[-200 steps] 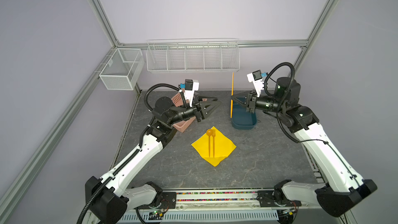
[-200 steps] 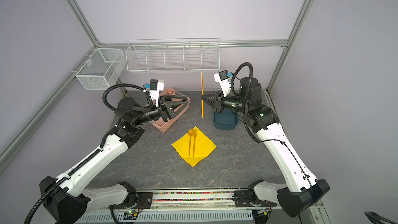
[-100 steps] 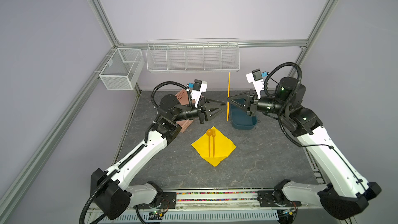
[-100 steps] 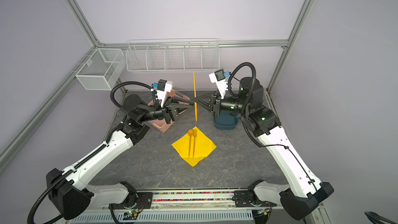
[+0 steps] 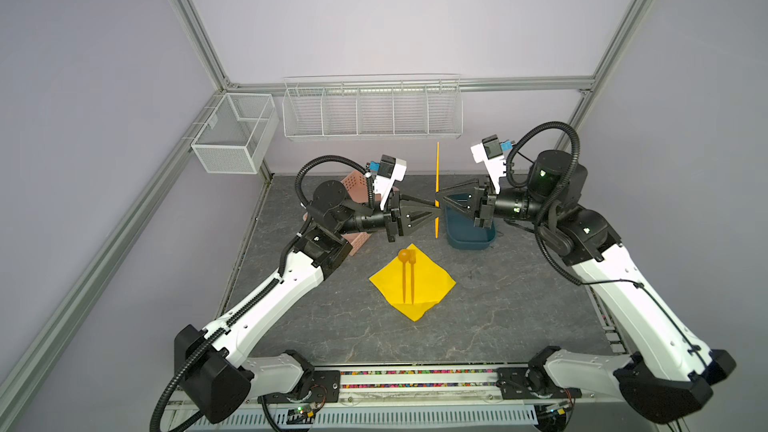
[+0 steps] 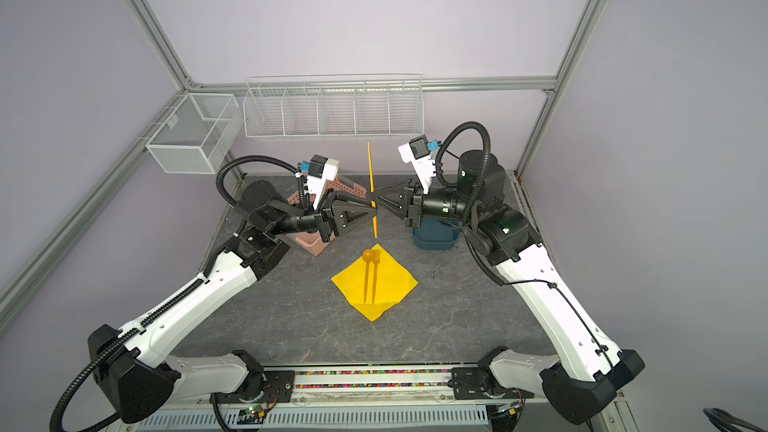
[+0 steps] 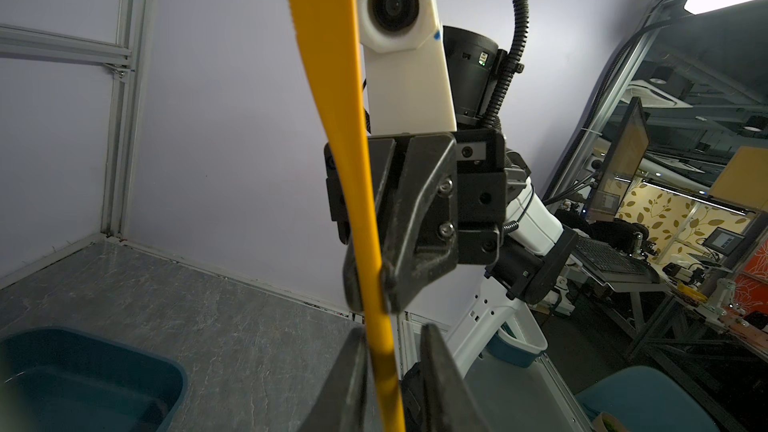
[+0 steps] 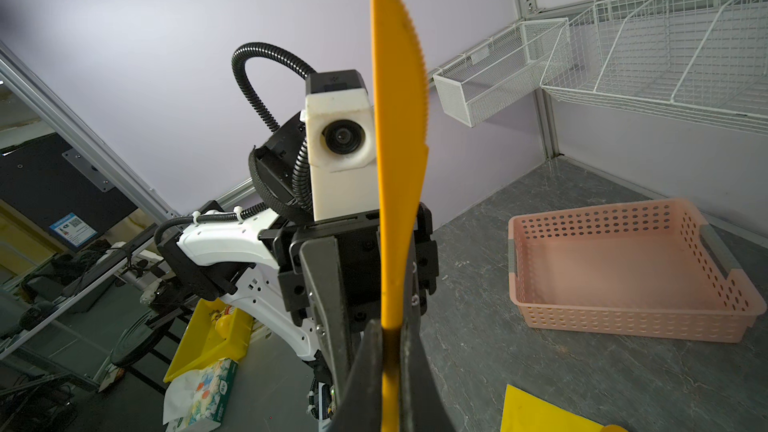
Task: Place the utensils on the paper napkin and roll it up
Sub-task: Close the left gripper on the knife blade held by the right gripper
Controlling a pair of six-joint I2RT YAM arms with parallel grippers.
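In both top views the knife (image 5: 437, 184) stands upright in the air just above the middle of the frame, between the two arms. The right gripper (image 5: 441, 201) is pressed together on it and pinches the handle below the blade. The right wrist view shows its fingers (image 8: 370, 351) tight on both narrow edges.

The left gripper (image 7: 392, 328) straddles the same handle right beside that pinch and is narrowly spread. One finger lies against the knife, and we see a slit of gap on the other side, so we judge it not yet clamped.

The spoon (image 5: 403, 276) and fork (image 5: 412, 280) lie side by side on the yellow napkin (image 5: 434, 280) at lower centre, heads toward its upper corner.

We judge the knife to be light, thin and stiff, with smooth faces that could swivel in a small pinch. It is best held across the flat handle, away from the toothed edge. The napkin looks limp and easily shoved, so the knife should be laid down gently beside the fork.
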